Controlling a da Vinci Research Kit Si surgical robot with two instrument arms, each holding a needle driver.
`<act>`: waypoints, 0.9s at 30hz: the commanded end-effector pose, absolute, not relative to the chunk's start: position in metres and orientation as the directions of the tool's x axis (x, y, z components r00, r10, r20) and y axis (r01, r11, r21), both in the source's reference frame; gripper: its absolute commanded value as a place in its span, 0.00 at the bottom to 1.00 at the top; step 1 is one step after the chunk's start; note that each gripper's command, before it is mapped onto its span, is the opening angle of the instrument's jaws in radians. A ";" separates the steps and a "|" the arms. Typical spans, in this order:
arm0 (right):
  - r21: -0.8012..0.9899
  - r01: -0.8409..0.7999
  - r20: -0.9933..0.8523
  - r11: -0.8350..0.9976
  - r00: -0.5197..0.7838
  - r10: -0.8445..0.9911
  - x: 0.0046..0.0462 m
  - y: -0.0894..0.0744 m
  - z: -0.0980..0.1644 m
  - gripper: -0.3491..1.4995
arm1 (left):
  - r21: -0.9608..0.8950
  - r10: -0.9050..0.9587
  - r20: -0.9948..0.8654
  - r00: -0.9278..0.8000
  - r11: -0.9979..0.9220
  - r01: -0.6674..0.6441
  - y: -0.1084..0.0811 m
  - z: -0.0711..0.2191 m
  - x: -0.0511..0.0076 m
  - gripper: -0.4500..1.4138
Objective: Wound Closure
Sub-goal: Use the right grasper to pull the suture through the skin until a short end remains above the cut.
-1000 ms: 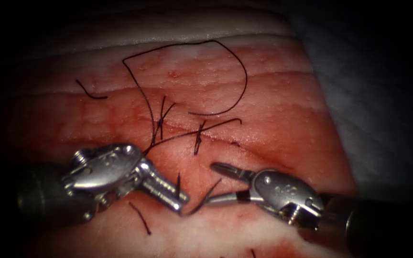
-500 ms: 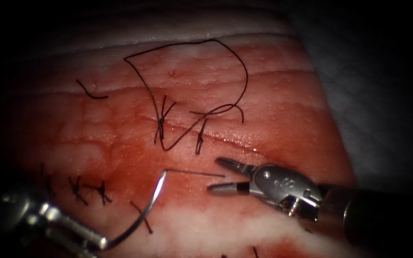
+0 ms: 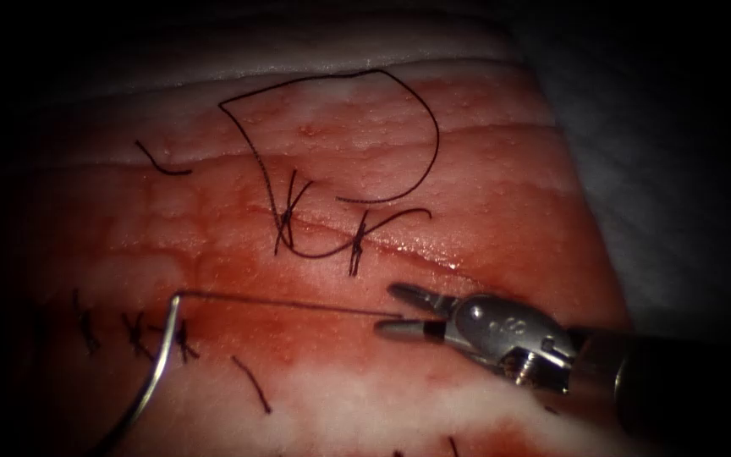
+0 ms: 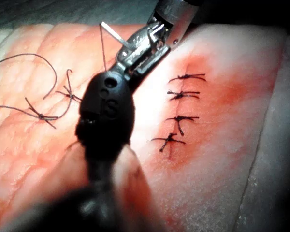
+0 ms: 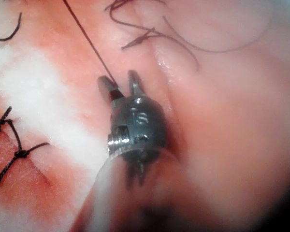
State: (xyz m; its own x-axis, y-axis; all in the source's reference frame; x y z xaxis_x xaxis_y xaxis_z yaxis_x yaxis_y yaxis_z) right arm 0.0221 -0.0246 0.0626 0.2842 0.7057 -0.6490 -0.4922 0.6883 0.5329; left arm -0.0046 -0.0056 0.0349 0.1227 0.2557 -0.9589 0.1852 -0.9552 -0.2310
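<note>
Endoscope: the right tool (image 3: 397, 311) sits right of the cut, jaws apart, thread (image 3: 289, 303) running by its lower jaw to the needle (image 3: 156, 372), which lies free of the tissue (image 3: 484, 195) at near left. Left wrist: the left tool (image 4: 135, 46) is clamped on the needle. Right wrist: the right tool's jaws gape, thread alongside.

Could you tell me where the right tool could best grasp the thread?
Probably the straight span of thread off the right tool, its jaws open and empty: come from the right, jaws astride it. The left tool holds the needle, out of the tissue, away from its thread end.
</note>
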 end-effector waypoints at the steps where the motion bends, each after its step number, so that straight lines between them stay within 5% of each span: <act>1: 0.537 -0.488 -0.650 0.688 0.281 0.706 0.0230 -0.025 0.063 0.12 | -0.234 0.256 -0.960 0.114 -0.956 0.177 -0.006 0.036 -0.0053 0.00; 2: 0.535 -0.493 -0.649 0.687 0.281 0.707 0.0230 -0.025 0.062 0.01 | -0.236 0.256 -0.960 0.109 -0.957 0.170 -0.006 0.036 -0.0053 0.00; 3: 0.511 -0.527 -0.640 0.679 0.294 0.710 0.0228 -0.025 0.062 0.00 | -0.246 0.263 -0.960 0.097 -0.957 0.154 -0.006 0.037 -0.0052 0.00; 16: 0.568 -0.470 -0.601 0.676 0.324 0.731 0.0257 -0.027 0.057 0.00 | -0.282 0.298 -0.953 0.054 -0.939 0.198 -0.005 0.041 -0.0066 0.00; 27: 0.660 -0.366 -0.564 0.657 0.336 0.754 0.0308 -0.033 0.047 0.00 | -0.394 0.385 -0.918 -0.093 -0.913 0.109 -0.003 0.043 -0.0024 0.00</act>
